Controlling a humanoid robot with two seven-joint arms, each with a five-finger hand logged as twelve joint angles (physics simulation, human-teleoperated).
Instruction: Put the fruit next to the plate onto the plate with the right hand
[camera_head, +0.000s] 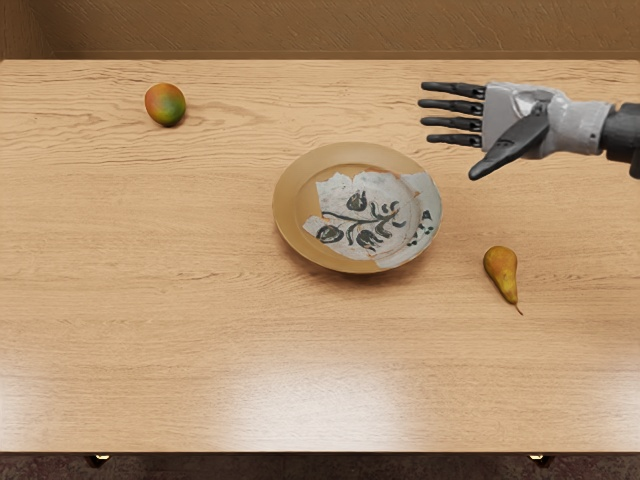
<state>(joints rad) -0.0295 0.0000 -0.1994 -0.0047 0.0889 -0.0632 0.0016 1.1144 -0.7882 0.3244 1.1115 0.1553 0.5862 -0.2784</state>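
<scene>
1. The table (120, 330) carried every item in the head view.
2. The plate (285, 205) sat near the table's middle, with no fruit on it.
3. The right hand (495, 122) hovered beyond the plate's far-right side, its arm entering from the right edge. Its fingers were stretched out straight, pointing left, with the thumb angled downward. It held nothing. No left arm was visible, so the right hand was the only one placed to reach.
4. The pear (501, 270) lay on the table just right of the plate, not touching it. It was judged to be the task's fruit. It lay almost straight toward the near edge from the hand. Its long axis ran far-to-near, broad end farther, stem nearer and slightly right.
5. The mango (165, 103) lay at the far left, well apart from the plate.
</scene>
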